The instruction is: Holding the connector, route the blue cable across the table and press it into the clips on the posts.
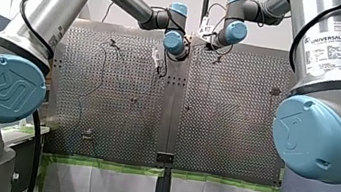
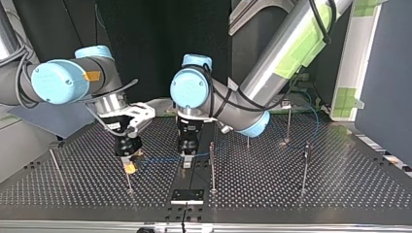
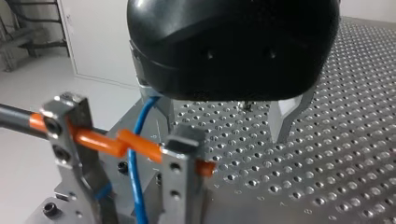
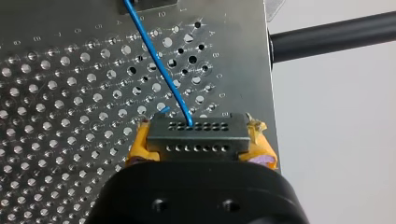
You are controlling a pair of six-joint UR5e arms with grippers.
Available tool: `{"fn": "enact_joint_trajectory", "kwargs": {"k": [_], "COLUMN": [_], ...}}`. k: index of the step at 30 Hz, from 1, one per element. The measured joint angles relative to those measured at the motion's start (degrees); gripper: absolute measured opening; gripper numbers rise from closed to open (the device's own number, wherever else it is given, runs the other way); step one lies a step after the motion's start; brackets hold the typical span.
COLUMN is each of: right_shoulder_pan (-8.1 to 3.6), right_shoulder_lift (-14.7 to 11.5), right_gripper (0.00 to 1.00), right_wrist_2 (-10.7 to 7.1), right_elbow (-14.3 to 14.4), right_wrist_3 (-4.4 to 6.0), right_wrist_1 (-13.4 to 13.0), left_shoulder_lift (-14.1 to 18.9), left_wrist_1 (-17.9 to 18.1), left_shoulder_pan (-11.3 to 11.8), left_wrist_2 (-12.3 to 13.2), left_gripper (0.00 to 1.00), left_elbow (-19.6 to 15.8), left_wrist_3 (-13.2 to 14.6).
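My right gripper (image 4: 198, 142) is shut on a dark grey connector (image 4: 196, 128), its yellow pads (image 4: 140, 144) on both sides. The blue cable (image 4: 156, 63) leaves the connector's top and runs away over the perforated table. In the top view my right gripper (image 2: 129, 164) hangs low at the left, and the blue cable (image 2: 160, 159) stretches from it to my left gripper (image 2: 187, 158) near the middle. My left gripper (image 3: 224, 133) is open, with metal fingers (image 3: 284, 122) spread wide. The blue cable (image 3: 135, 158) drops beside one finger and crosses an orange clip (image 3: 135, 142) held between two metal posts (image 3: 180, 177).
Several thin posts stand on the table, among them one at the centre (image 2: 212, 165), one to its right (image 2: 305, 165) and one at the back (image 2: 289, 121). A black plate (image 2: 187, 195) lies at the table's near edge. More blue cable (image 2: 316, 119) loops at the back right.
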Motion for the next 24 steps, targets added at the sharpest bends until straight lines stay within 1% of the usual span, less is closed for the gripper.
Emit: {"fn": "enact_joint_trajectory", "kwargs": {"k": [1,2,3,4,6,7,8,12,16,21,24], "right_shoulder_pan": [0.00,0.00,0.00,0.00,0.01,0.03,0.06,0.26,0.41,0.64,0.71], "right_shoulder_lift": [0.00,0.01,0.00,0.01,0.01,0.01,0.01,0.01,0.01,0.01,0.01], "right_gripper": [0.00,0.00,0.00,0.00,0.00,0.00,0.00,0.00,0.00,0.00,0.00], "right_wrist_2": [0.00,0.00,0.00,0.00,0.00,-0.01,0.00,0.00,-0.01,-0.06,-0.02], "right_elbow": [0.00,0.00,0.00,0.00,0.02,0.03,0.04,0.11,0.33,0.70,1.45], "right_wrist_3": [0.00,0.00,0.00,0.00,0.00,0.00,0.00,0.00,0.00,0.00,0.00], "right_wrist_1": [0.00,0.00,0.00,0.00,0.00,0.00,0.00,0.00,0.04,0.08,0.05], "left_shoulder_lift": [0.00,-0.01,-0.01,-0.01,-0.02,-0.02,-0.02,-0.02,-0.02,-0.01,0.05], "left_wrist_1": [-0.07,-0.14,-0.17,-0.21,-0.39,-0.51,-0.68,-1.06,-1.13,-1.00,-0.73], "left_shoulder_pan": [-0.02,-0.04,-0.05,-0.07,-0.22,-0.29,-0.36,-0.54,-0.67,-0.91,-1.23], "left_wrist_2": [-0.13,-0.25,-0.30,-0.35,-0.51,-0.65,-0.93,-2.37,-3.26,-5.71,-6.88], "left_gripper": [1.00,0.70,0.70,0.64,0.64,0.22,0.02,0.02,0.02,0.02,0.02], "left_elbow": [0.00,0.00,0.01,0.01,0.02,0.02,0.00,-0.09,-0.86,-3.04,-4.59], "left_wrist_3": [0.04,0.08,0.11,0.14,0.36,0.47,0.60,0.80,0.74,0.83,0.95]}}
